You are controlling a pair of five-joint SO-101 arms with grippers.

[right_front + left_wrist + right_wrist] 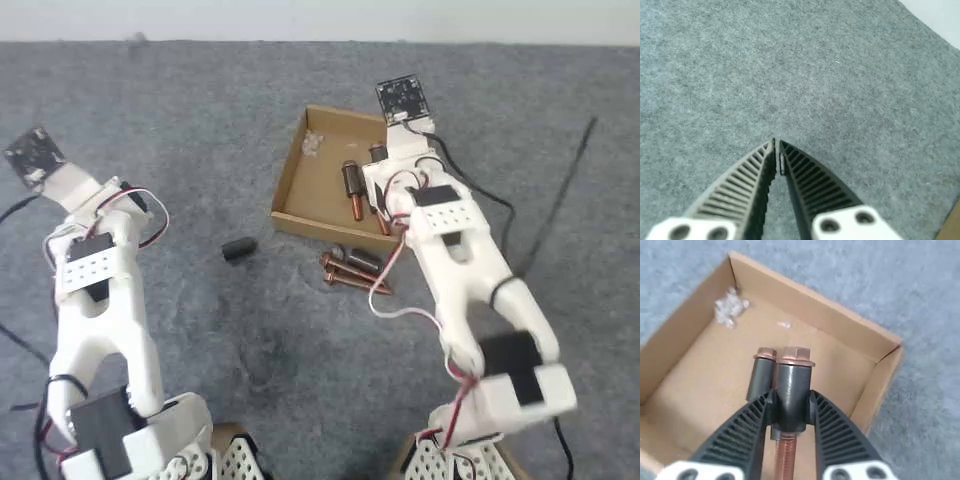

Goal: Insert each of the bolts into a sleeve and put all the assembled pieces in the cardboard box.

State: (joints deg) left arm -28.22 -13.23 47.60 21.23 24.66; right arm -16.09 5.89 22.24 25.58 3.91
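A: Right gripper [791,396]?

B: Clenched on an assembled piece [792,375]. Both fingers press the dark sleeve. The copper hex head points away from the wrist and the threaded shank runs back between the fingers.

A: Where is it?

B: Inside the cardboard box [815,295], above the floor. Can't tell whether it touches down. Seen from above, that's the box's 4 o'clock part.

A: Anything next to it?

B: A second assembled piece [762,375] lies on the box floor just beside the held one, heads side by side. Can't tell whether they touch. White scraps [730,305] sit in the far corner, at the box's 11 o'clock in the high view.

A: Outside the box?

B: At its 6 o'clock, just off the near wall, two bolts [348,276] lie side by side on the grey mat [200,120]. A dark sleeve [362,261] lies against them. Can't tell if it is on a bolt. At the box's 8 o'clock, well apart, a loose sleeve [239,249] lies alone.

A: Left gripper [776,142]?

B: Clenched on nothing, tips all but meeting, over bare mat. That arm stands at the table's 9 o'clock side, well apart from the box.
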